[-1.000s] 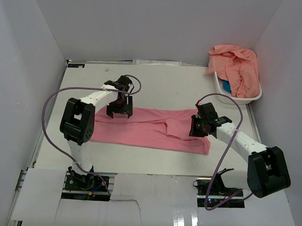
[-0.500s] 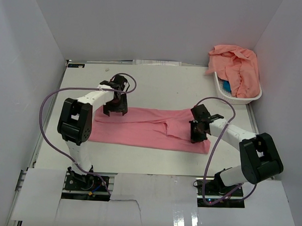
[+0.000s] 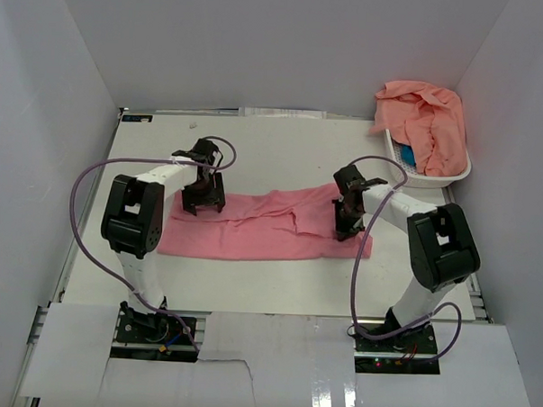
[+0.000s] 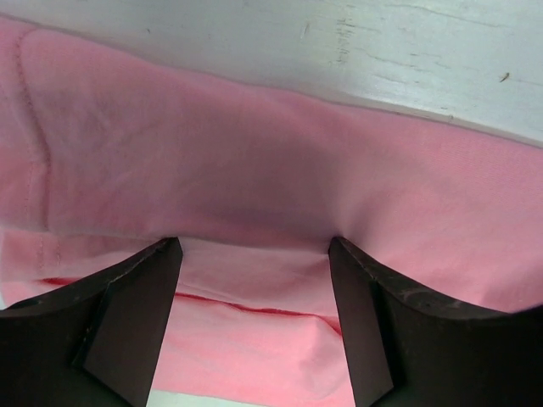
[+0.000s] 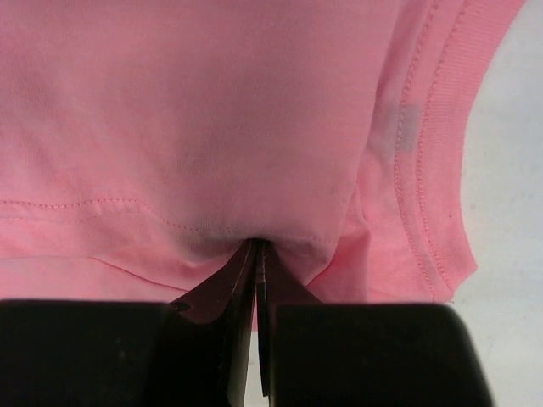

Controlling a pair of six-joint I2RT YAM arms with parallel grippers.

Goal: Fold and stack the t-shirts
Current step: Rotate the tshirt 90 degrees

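My right tool [image 5: 256, 248] was pinched shut on the hem of the pink t-shirt [image 3: 261, 228], which lay long and flat across the middle of the table [image 3: 283, 141]. My left tool [image 4: 253, 254] stood wide over the shirt's far edge. Bare table lay behind and in front. The peach t-shirts [image 3: 424, 120] sat heaped in the basket [image 3: 435, 179] in the far right corner. A second before, my right tool was open and nearer me.
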